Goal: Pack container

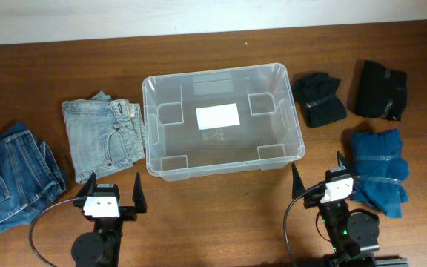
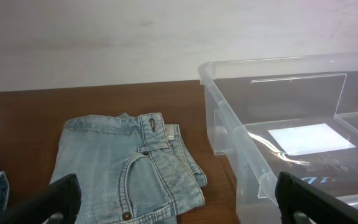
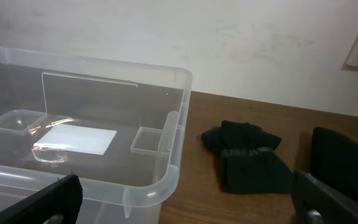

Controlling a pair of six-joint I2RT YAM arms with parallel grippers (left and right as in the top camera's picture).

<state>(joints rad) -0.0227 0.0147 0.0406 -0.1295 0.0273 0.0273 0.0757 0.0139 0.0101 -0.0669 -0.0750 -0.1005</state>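
Wooden worktop [image 1: 221, 215], pale wall [image 1: 199, 15] behind. Clear container [image 1: 148, 126] at centre, white label [image 1: 218, 116] on its floor. Light jeans [image 1: 102, 133] just beside container's left wall; dark jeans [image 1: 10, 178] farther left. Right of container: black garment [image 1: 319, 98], second black garment [image 1: 380, 90], blue garment [image 1: 379, 167] nearer me. Bare strip along container's near rim. My left hand [image 1: 115, 185] and right hand [image 1: 319, 174] sit off container's near corners, fingers spread wide, holding nothing, touching nothing.

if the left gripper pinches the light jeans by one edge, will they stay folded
Probably not: the light jeans are soft folded denim, so loose layers would likely droop and unfold. The stacked layers suggest they are fairly heavy for an edge pinch.
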